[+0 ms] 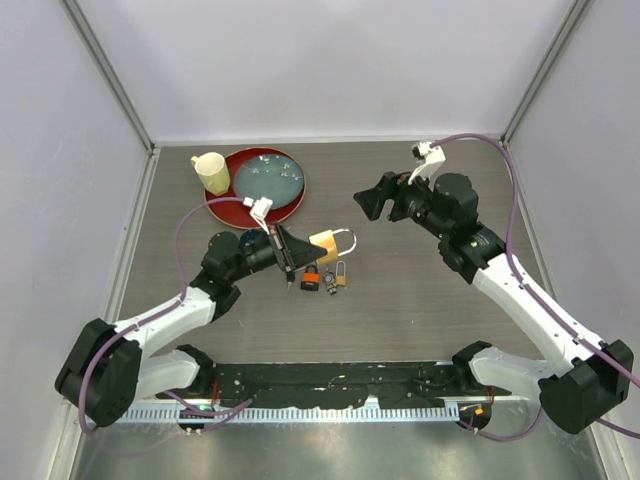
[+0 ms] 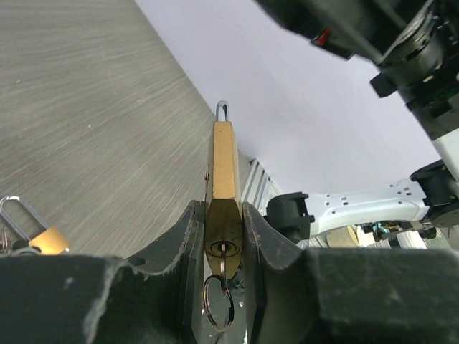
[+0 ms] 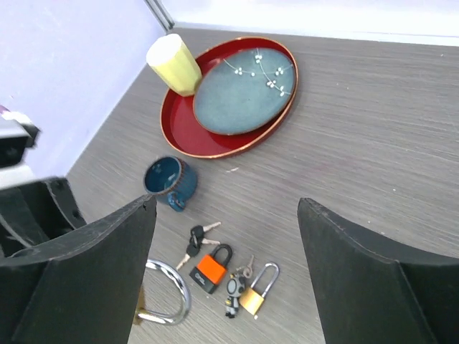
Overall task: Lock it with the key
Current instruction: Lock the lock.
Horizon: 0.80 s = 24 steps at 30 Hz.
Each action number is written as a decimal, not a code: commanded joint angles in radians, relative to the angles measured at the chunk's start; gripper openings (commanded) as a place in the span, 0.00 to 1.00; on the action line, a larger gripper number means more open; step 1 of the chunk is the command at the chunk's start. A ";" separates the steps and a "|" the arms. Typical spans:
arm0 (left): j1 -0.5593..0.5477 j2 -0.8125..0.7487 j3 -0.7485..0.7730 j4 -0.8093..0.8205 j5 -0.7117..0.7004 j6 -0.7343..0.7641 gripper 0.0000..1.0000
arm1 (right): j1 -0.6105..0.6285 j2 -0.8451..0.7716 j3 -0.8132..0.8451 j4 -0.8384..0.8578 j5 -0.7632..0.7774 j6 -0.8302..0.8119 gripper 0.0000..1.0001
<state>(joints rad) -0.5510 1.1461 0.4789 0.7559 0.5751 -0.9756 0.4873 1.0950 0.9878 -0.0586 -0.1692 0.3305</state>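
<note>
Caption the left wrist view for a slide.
Edge-on view: the left hand clamps the large padlock, the key seated in its keyhole.

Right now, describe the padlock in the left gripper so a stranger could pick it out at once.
From the red tray at the far left, come nearer to the left gripper, which clamps a padlock. It is the largest lock, plain brass with a key in its keyhole, unlike the small orange padlock and small brass padlock.

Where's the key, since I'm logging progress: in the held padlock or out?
In: the key sits in the keyway of the brass padlock, ring dangling.
</note>
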 commanded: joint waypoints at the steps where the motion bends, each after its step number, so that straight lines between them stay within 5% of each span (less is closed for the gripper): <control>1: -0.003 -0.028 0.001 0.124 -0.030 0.003 0.00 | -0.010 -0.004 0.035 0.111 0.011 0.045 0.87; 9: -0.003 -0.057 -0.011 0.215 -0.135 0.003 0.00 | -0.062 -0.027 -0.034 0.216 -0.133 0.154 0.97; 13: -0.004 -0.063 0.003 0.253 -0.175 0.011 0.00 | -0.078 -0.021 -0.138 0.472 -0.303 0.321 0.99; 17: -0.003 -0.048 -0.005 0.379 -0.195 -0.021 0.00 | -0.078 0.017 -0.213 0.719 -0.415 0.532 0.98; 24: -0.003 0.032 0.003 0.617 -0.192 -0.086 0.00 | -0.066 0.066 -0.248 0.875 -0.460 0.653 0.89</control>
<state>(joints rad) -0.5541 1.1584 0.4423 1.0573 0.4019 -1.0138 0.4114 1.1557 0.7395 0.6098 -0.5735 0.8692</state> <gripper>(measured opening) 0.254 0.914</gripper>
